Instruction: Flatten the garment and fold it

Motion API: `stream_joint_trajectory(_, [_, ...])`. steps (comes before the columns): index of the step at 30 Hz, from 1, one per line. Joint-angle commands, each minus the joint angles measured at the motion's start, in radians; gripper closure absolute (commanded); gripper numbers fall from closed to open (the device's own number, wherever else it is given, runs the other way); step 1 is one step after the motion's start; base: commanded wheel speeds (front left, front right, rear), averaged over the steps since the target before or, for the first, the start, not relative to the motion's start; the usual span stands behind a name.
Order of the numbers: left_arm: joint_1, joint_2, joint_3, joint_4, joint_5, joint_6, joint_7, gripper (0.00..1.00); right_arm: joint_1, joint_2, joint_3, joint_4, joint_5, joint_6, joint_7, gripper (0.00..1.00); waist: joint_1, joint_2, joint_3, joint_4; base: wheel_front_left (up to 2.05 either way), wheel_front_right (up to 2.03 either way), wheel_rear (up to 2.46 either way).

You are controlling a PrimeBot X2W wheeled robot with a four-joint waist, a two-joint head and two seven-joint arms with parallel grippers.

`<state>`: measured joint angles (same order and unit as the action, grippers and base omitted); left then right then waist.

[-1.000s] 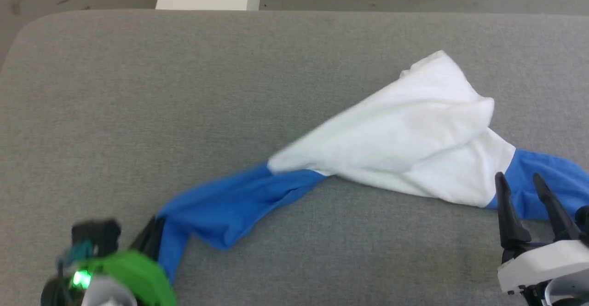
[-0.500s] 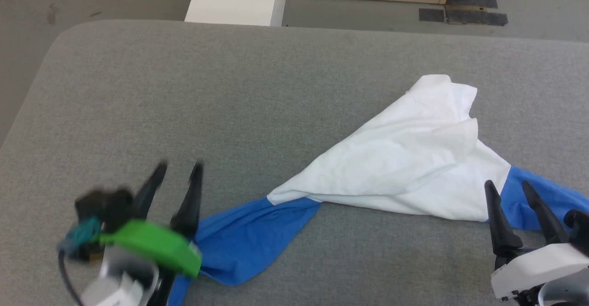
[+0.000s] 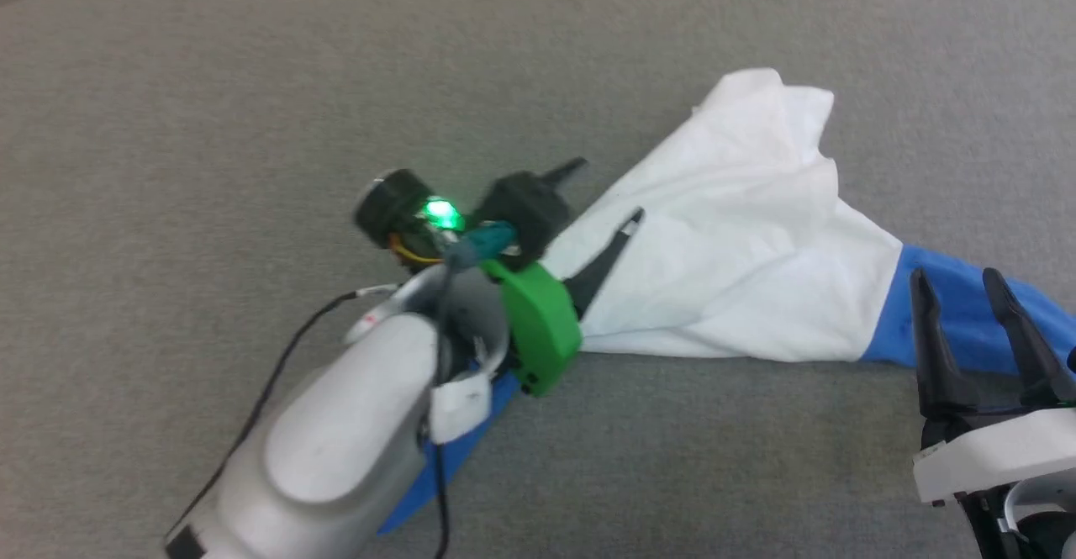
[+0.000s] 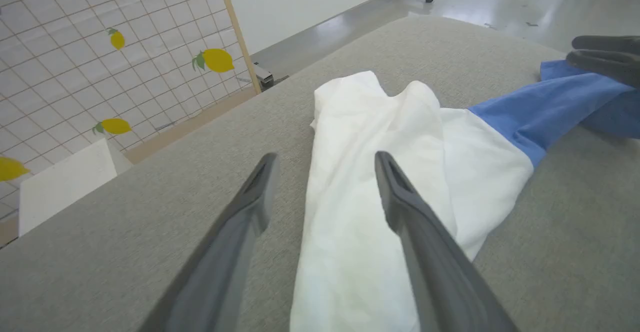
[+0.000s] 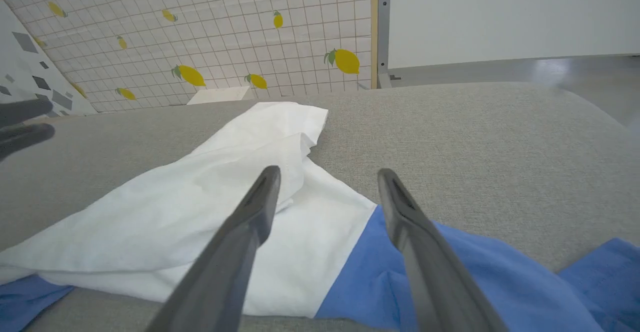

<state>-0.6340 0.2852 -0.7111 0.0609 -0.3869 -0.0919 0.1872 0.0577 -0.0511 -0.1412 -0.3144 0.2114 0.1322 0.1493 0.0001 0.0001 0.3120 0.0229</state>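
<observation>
The garment (image 3: 740,231) is lying crumpled on the grey padded table (image 3: 210,105), right of centre, with its white body bunched into a rough wedge whose peak is pointing toward the far side. One blue sleeve (image 3: 967,307) is trailing off to the right. The other sleeve (image 3: 462,450) is running toward the near left, mostly hidden under the left arm's pale forearm (image 3: 336,450). The left gripper (image 3: 607,192) is reaching over the left end of the white body, its two dark fingers spread wide and gripping nothing; in the left wrist view the folded white cloth is passing beneath the gap between them. The right gripper (image 3: 957,282) is sitting at the near right with its jaws likewise standing wide and empty. Its fingertips are hovering over the blue sleeve, just beside the seam with the white cloth. Beyond the table's far edge, a lemon-patterned grid panel (image 5: 225,32) is standing.
</observation>
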Motion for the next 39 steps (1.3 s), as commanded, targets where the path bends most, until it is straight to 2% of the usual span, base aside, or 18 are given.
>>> stream_joint_trajectory(1, [-0.037,-0.015,-0.026,0.045,0.01,-0.012,0.008,0.0,-0.018,0.001,0.0,-0.004,0.005,-0.002,-0.005,0.0,-0.0001,-0.0001,0.078,-0.071,0.0,0.0,0.0])
stream_joint_trajectory(5, [-0.132,-0.032,-0.121,0.202,0.05,-0.031,0.021,0.0,-0.04,0.001,0.022,-0.004,0.016,-0.002,-0.018,0.0,-0.0001,-0.0001,0.125,-0.102,0.0,0.0,0.0])
stream_joint_trajectory(11, [-0.224,-0.035,-0.213,0.377,0.072,-0.037,0.012,0.0,-0.069,0.001,0.032,-0.001,0.02,-0.002,-0.029,0.0,-0.0001,-0.0001,0.157,-0.124,0.0,0.0,0.0])
stream_joint_trajectory(12, [-0.236,-0.037,-0.233,0.396,0.067,-0.038,0.009,0.8,-0.071,0.001,0.031,0.001,0.019,-0.002,-0.031,0.0,-0.0001,-0.0001,0.159,-0.126,0.0,0.0,0.0])
stream_joint_trajectory(13, [-0.244,-0.04,-0.247,0.406,0.054,-0.038,0.003,1.0,-0.072,0.001,0.031,0.002,0.019,-0.002,-0.032,0.0,-0.0001,-0.0001,0.159,-0.126,0.0,0.0,0.0])
stream_joint_trajectory(18, [-0.28,-0.062,-0.248,0.39,-0.071,-0.038,-0.055,1.0,-0.068,0.001,0.017,0.014,0.021,-0.002,-0.037,0.0,-0.0001,-0.0001,0.142,-0.107,0.0,0.0,0.0])
stream_joint_trajectory(21, [-0.305,-0.071,-0.183,0.332,-0.177,-0.038,-0.081,1.0,-0.065,0.001,0.012,0.014,0.019,-0.002,-0.034,0.0,-0.0001,-0.0001,0.128,-0.089,0.0,0.0,0.0])
stream_joint_trajectory(23, [-0.33,-0.056,-0.118,0.29,-0.243,-0.039,-0.088,1.0,-0.066,0.001,0.011,0.012,0.018,-0.002,-0.03,0.0,-0.0001,-0.0001,0.123,-0.08,0.0,0.0,0.0])
stream_joint_trajectory(28, [-0.383,0.047,0.053,0.26,-0.354,-0.007,-0.081,1.0,-0.08,0.001,0.022,-0.001,0.017,-0.002,-0.02,0.0,-0.0001,-0.0001,0.145,-0.081,0.0,0.0,0.0])
stream_joint_trajectory(32, [-0.404,0.155,0.111,0.332,-0.335,0.02,-0.094,1.0,-0.091,0.001,0.032,-0.001,0.015,-0.002,-0.018,0.0,-0.0001,-0.0001,0.178,-0.102,0.0,0.0,0.0])
stream_joint_trajectory(33, [-0.403,0.171,0.122,0.354,-0.33,0.029,-0.107,0.86,-0.093,0.001,0.033,0.0,0.014,-0.002,-0.018,0.0,-0.0001,-0.0001,0.185,-0.107,0.0,0.0,0.0])
stream_joint_trajectory(34, [-0.405,0.187,0.137,0.381,-0.32,0.045,-0.131,0.51,-0.095,0.001,0.035,0.001,0.014,-0.002,-0.019,0.0,-0.0001,-0.0001,0.196,-0.112,0.0,0.0,0.0])
stream_joint_trajectory(35, [-0.405,0.196,0.145,0.403,-0.311,0.058,-0.152,0.0,-0.097,0.001,0.036,0.001,0.014,-0.002,-0.02,0.0,-0.0001,-0.0001,0.203,-0.115,0.0,0.0,0.0])
stream_joint_trajectory(37, [-0.399,0.195,0.153,0.447,-0.303,0.072,-0.191,0.0,-0.102,0.001,0.036,0.002,0.013,-0.002,-0.023,0.0,-0.0001,-0.0001,0.217,-0.118,0.0,0.0,0.0])
stream_joint_trajectory(39, [-0.393,0.169,0.167,0.469,-0.324,0.07,-0.225,0.0,-0.103,0.001,0.028,0.002,0.013,-0.002,-0.025,0.0,-0.0001,-0.0001,0.225,-0.111,0.0,0.0,0.0])
